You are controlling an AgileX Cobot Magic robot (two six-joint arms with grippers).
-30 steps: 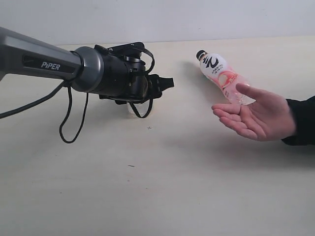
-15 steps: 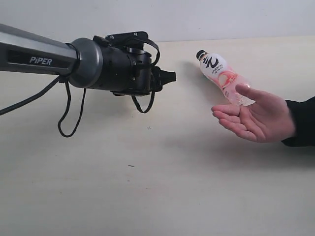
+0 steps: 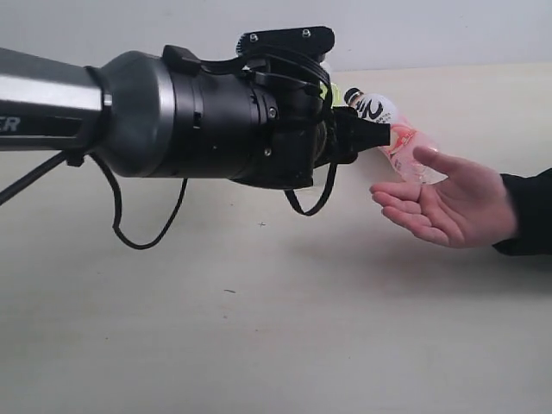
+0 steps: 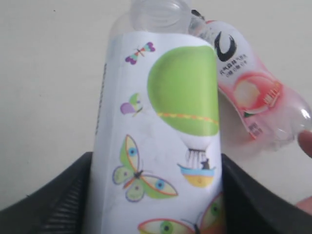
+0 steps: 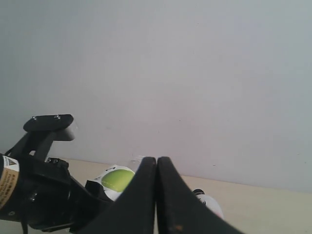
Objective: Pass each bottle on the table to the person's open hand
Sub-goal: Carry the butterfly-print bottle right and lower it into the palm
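Clear plastic bottle with green-balloon label [image 4: 161, 146]: clamped round its label by black left gripper [image 3: 366, 134], long axis across the fingers, aloft toward far edge of pale wood-grain table [image 3: 259, 328]. Person's bare open hand [image 3: 457, 207] just beyond, lower. Farther off, right gripper [image 5: 156, 195] closed, empty.

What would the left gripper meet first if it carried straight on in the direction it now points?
Probably the pink bottle lying just ahead of the left gripper and the green-label bottle it holds; the person's open hand is slightly beyond. Height is unclear, so it might pass above.
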